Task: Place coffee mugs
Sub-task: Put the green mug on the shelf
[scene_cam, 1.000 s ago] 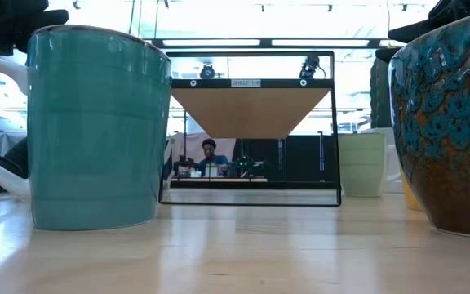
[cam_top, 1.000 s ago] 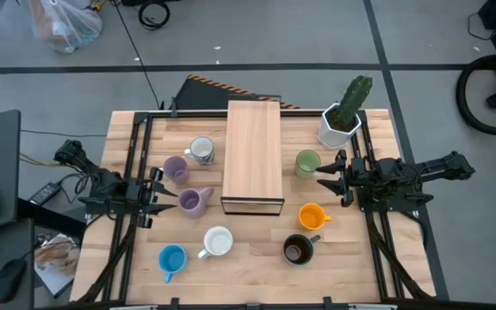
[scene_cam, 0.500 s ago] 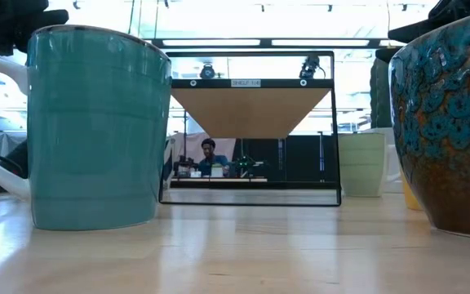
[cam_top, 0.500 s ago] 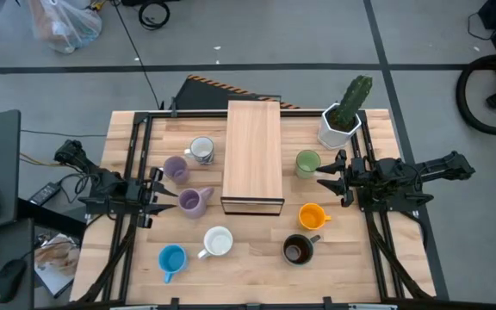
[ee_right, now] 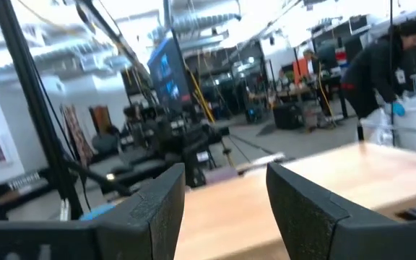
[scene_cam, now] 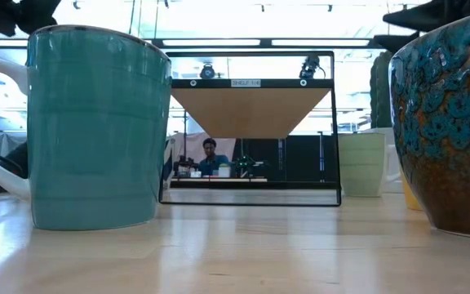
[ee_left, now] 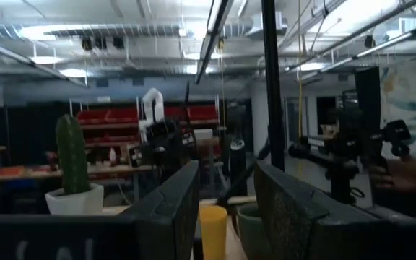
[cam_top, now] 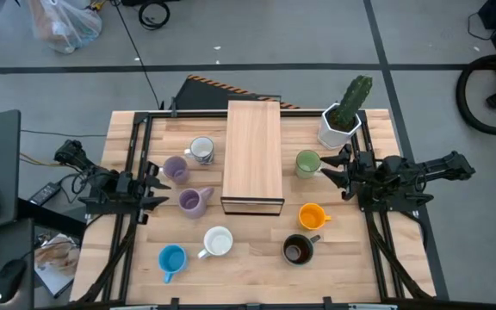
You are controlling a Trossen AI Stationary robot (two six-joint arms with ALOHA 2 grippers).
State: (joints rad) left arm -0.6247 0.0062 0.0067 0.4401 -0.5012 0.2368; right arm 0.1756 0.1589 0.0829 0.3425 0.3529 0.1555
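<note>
Hovering with both my claws partly open and holding nothing, I had my right claw [cam_top: 332, 171] just beside the green mug [cam_top: 307, 163], and my left claw [cam_top: 153, 186] near the two lilac mugs [cam_top: 176, 168], one upright and one tipped on its side [cam_top: 191, 201]. The mugs looked round, hard and smooth, so I guessed they were a bit heavy, slippery, and would break if dropped. I thought the best place to grab was over the rim or by the little handle, beside the wooden shelf box [cam_top: 253, 155].
</note>
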